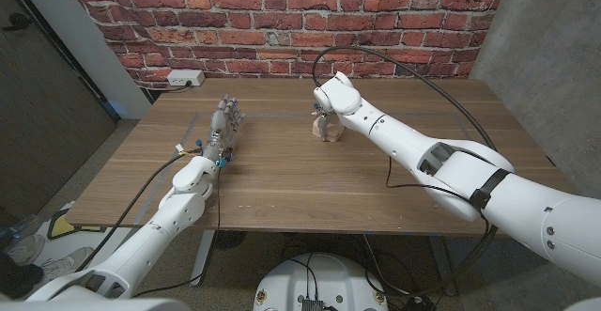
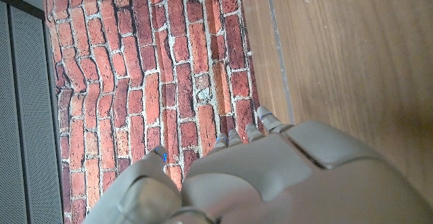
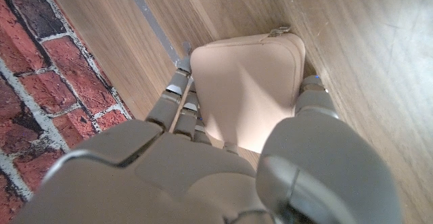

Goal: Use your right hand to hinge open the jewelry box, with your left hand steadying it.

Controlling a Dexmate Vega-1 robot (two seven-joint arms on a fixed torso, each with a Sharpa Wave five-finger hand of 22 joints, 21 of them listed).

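The pale pink jewelry box point(image 1: 329, 129) sits closed on the wooden table point(image 1: 282, 175), right of centre toward the back. My right hand point(image 1: 326, 104) comes down on it from above. In the right wrist view the box point(image 3: 247, 92) lies between the fingers point(image 3: 177, 95) on one side and the thumb point(image 3: 312, 105) on the other, both touching its edges, with its zip tab at the far end. My left hand point(image 1: 223, 128) is held above the table well to the left of the box, fingers forward and apart, holding nothing. The left wrist view shows that hand's palm side.
A brick wall point(image 1: 282, 20) runs behind the table, with a white power strip point(image 1: 177, 79) at its foot on the left. A black cable point(image 1: 404, 62) arcs over my right arm. Bare wood lies between my two hands.
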